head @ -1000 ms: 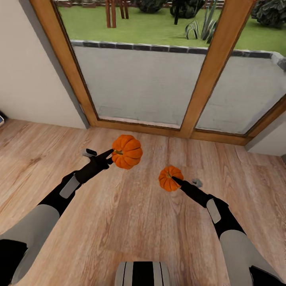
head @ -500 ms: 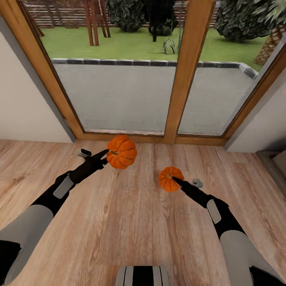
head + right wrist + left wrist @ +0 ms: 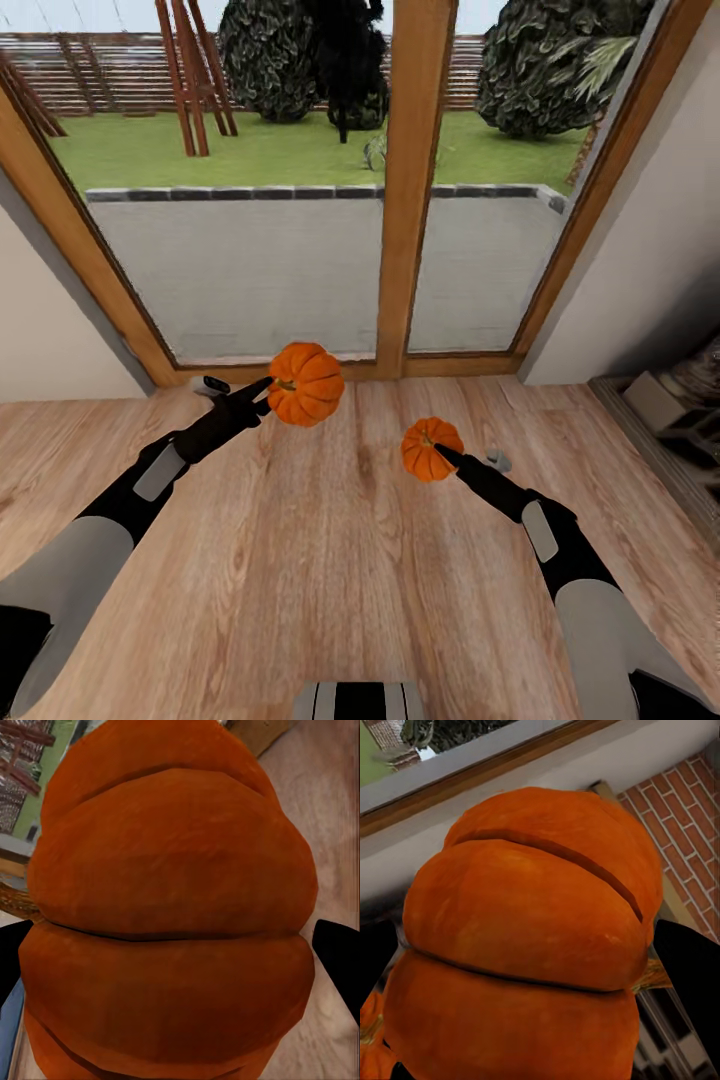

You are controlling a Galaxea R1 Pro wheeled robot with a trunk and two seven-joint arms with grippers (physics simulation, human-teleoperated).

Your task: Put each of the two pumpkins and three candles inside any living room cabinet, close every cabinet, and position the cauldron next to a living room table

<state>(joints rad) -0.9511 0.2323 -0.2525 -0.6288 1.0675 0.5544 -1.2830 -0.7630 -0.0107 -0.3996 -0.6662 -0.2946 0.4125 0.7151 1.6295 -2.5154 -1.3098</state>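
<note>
Two bright-orange ribbed pumpkins hang above the wooden floor, one in each hand. The larger-looking pumpkin is held by my left gripper, shut on it near the stem. The other pumpkin is held by my right gripper, also shut on it. In the left wrist view the pumpkin sits close between dark fingers. The right wrist view likewise has its pumpkin between two black fingertips.
A tall wood-framed glass door stands straight ahead, with a garden beyond it. White walls flank it. A low unit with things on it runs along the right edge. Wooden floor lies around me.
The whole head view has swung to the right: the door frame shifted left and the right wall and low unit came into sight. Both arms hold their pumpkins as before.
</note>
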